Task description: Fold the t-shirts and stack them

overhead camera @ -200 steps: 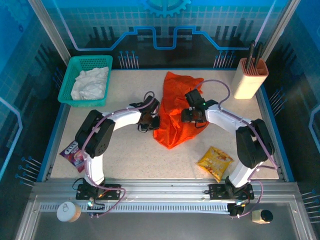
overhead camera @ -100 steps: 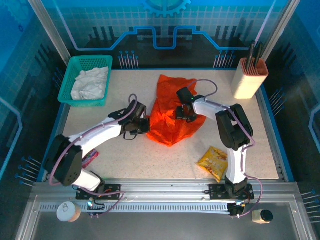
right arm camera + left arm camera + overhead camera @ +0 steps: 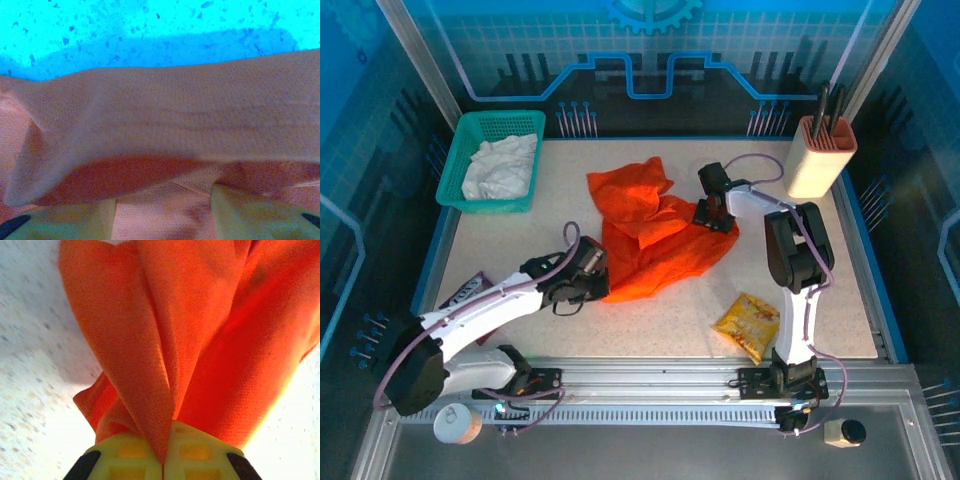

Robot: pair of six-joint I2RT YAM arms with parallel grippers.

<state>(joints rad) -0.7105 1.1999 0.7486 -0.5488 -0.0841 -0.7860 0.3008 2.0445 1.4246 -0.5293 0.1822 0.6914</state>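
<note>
The orange shirt (image 3: 655,235) lies rumpled on the table (image 3: 650,325), and it looks limp, light and prone to sag. The left tool (image 3: 598,288) is clamped on its near edge. The right tool (image 3: 713,218) straddles the far edge, though I can't tell if it grips; corners or hems look like the best holds.

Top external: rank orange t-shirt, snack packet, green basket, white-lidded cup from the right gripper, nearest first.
1. orange t-shirt: at the right gripper, cloth between its fingers.
2. snack packet: near right.
3. green basket: far-left corner.
4. white-lidded cup: near-left, off the table.
</note>
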